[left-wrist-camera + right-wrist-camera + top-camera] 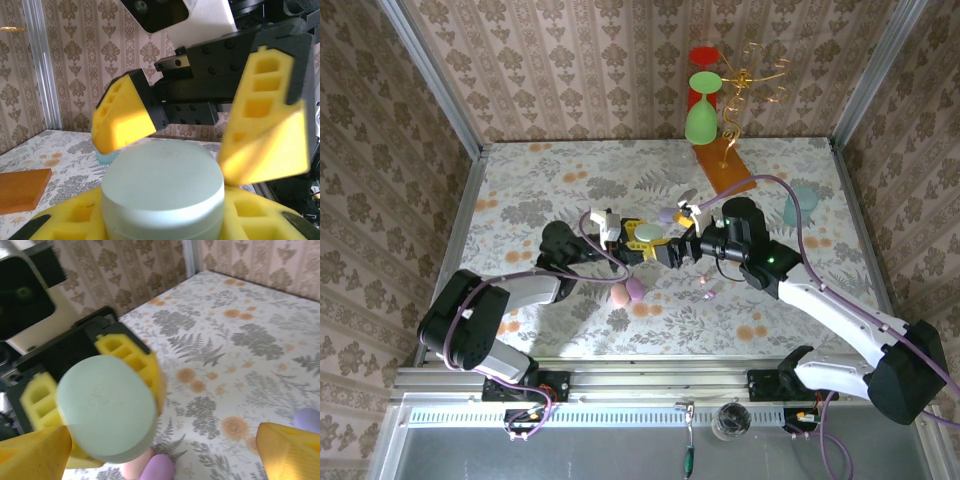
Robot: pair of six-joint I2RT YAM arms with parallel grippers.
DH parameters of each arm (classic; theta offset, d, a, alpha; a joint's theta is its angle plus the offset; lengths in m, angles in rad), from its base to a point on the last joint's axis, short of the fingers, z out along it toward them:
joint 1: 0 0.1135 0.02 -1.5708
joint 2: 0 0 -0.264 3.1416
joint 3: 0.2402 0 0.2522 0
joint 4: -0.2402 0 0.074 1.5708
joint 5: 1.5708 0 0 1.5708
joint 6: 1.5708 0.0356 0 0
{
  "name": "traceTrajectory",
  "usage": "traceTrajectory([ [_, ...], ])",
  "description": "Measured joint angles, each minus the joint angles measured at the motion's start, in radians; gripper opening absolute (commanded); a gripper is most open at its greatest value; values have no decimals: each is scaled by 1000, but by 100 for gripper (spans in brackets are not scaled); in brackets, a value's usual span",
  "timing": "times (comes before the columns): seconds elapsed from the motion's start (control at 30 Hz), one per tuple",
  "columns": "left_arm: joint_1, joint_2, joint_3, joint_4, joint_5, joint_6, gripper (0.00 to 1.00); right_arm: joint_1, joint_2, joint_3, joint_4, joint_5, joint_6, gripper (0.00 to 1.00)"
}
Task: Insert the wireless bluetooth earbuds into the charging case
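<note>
My left gripper (642, 238) is shut on a pale green round charging case (651, 232), held above the table's middle. In the left wrist view the case (162, 185) sits between my yellow foam fingers (60, 220), its smooth top closed. My right gripper (673, 250) stands open facing the case, one finger to each side of it (192, 145) without touching. From the right wrist the case (107, 410) is near the left pad (30, 455), and the right pad (290, 450) is far off. A tiny lilac nub (710, 292), perhaps an earbud, lies on the cloth below my right wrist.
Pink (619, 296) and lilac (636, 288) pebble cases lie under the grippers, and another lilac one (667, 214) lies behind. A teal case (801, 206) sits far right. An orange board (725, 166) with a green glass (700, 121) and gold wire stands at the back.
</note>
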Motion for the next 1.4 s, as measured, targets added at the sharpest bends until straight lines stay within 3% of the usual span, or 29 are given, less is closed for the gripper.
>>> traceTrajectory([
  [0.6,5,-13,-19,-14,43,24,24,-9,38,16,54,142,80,92],
  [1.1,19,-13,-20,3,40,42,24,-99,-42,-21,93,-17,159,93],
  [1.4,36,-12,-21,3,28,41,24,-167,-68,-60,140,-29,232,93],
])
